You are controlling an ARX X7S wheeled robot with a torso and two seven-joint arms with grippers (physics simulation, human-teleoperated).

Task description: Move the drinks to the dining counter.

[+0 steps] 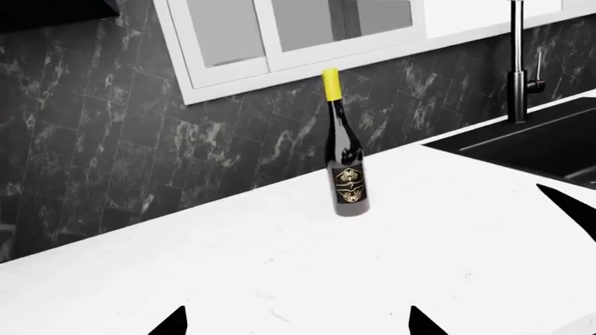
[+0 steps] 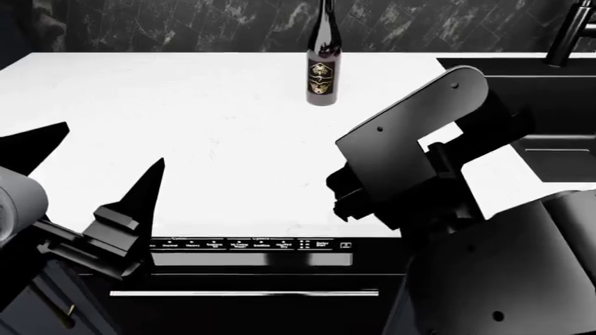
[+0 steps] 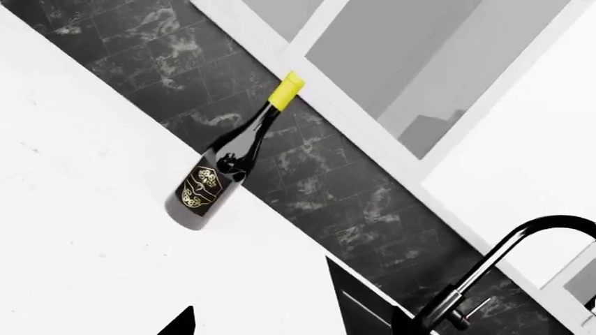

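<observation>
A: Left wrist view?
B: The wine bottle [image 1: 347,174] is standing upright near the counter's [image 1: 279,265] back edge; finger tips spread wide.
A: Head view?
B: The left gripper [image 2: 93,164] is gaping, empty.
A: Right wrist view?
B: The right gripper's state: cannot tell.

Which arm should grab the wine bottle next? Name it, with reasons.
Probably right. The left gripper is open and faces the upright wine bottle across bare counter, but the right gripper is nearer to it.
</observation>
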